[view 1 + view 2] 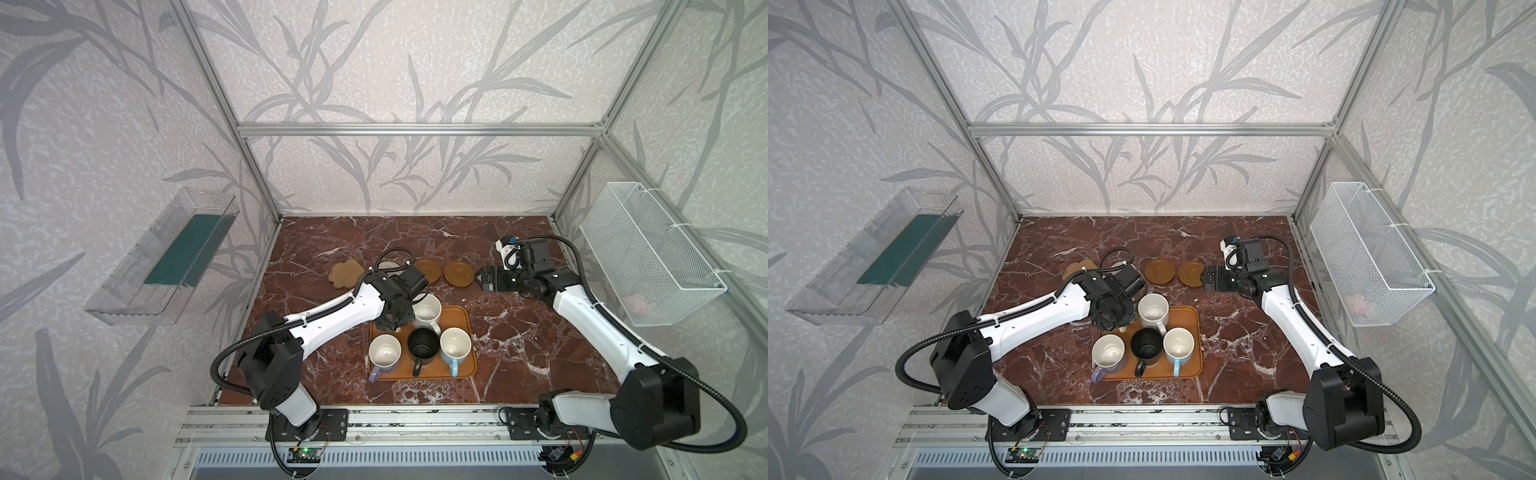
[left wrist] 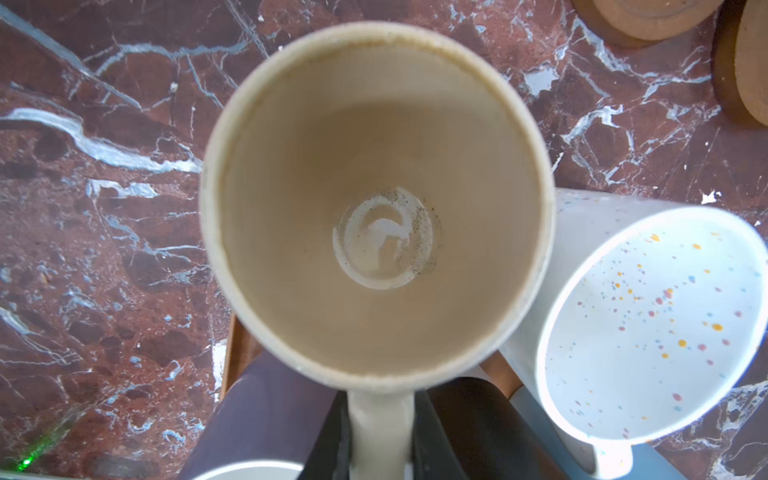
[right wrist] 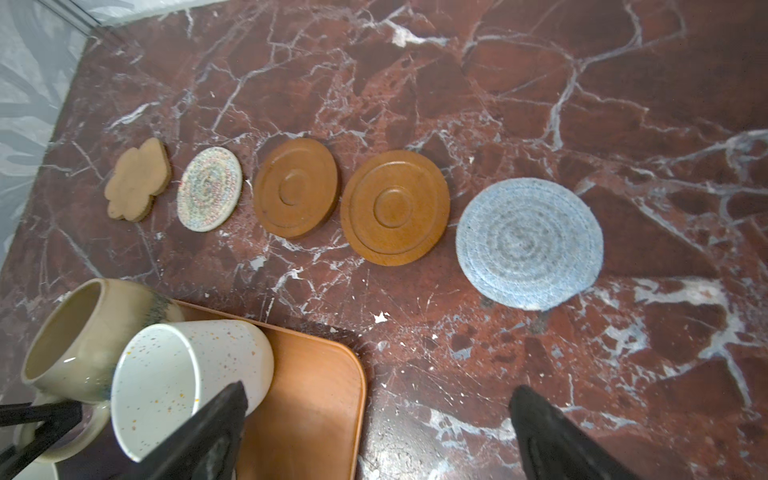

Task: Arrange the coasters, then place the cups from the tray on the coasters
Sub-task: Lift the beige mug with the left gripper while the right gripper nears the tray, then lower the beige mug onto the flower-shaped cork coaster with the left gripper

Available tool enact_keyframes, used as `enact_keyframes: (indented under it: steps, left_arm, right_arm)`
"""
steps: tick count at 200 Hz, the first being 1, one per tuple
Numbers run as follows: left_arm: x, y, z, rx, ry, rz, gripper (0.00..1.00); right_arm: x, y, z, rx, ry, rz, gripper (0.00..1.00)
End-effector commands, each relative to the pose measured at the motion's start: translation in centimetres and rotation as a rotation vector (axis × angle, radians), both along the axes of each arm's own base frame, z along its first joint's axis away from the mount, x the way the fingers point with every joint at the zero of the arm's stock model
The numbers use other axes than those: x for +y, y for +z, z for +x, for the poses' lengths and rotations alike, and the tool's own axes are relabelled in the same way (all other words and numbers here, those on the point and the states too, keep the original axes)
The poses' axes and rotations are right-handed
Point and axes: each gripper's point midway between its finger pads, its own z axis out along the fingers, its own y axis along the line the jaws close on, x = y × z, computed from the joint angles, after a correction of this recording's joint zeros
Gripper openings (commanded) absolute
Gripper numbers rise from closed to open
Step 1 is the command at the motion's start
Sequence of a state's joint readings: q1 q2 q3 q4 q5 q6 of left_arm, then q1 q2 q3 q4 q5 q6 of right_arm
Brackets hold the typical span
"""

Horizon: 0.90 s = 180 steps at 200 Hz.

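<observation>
With left fingers (image 3: 41, 415) clamping the beige mug (image 2: 374, 124) by its handle and right fingers (image 3: 552, 440) wide, we should lift it level, clear of the white mug (image 2: 648, 316).

Red-brown marble table (image 3: 540, 83) with white veins; orange-brown tray (image 3: 316, 395). Coasters: tan cork (image 3: 137, 180), cream weave (image 3: 209, 189) flecked with colours, 2 brown discs (image 3: 295, 187), grey-blue weave (image 3: 529, 243). Mugs: beige (image 2: 374, 199), white (image 2: 648, 324) with coloured speckles, black (image 1: 422, 343), lavender (image 1: 385, 352), light blue (image 1: 456, 343).
</observation>
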<state>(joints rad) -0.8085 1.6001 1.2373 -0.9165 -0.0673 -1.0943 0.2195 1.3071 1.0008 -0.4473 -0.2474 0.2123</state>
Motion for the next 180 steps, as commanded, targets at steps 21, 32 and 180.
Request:
enact_keyframes:
  steps: [21,32,180]
  left_arm:
    - [0.6,3.1,1.4,-0.11,-0.057,0.012,0.0]
    - [1.1,3.7,1.7,-0.138,-0.065,0.033,0.0]
    - [6.6,6.9,8.3,-0.452,-0.184,0.027,0.0]
  right_arm:
    - [2.0,1.4,-0.3,-0.057,0.087,0.043,0.97]
    - [2.5,1.8,-0.5,-0.072,0.109,0.055,0.97]
    - [16.5,5.8,-3.8,-0.098,0.488,0.253,0.91]
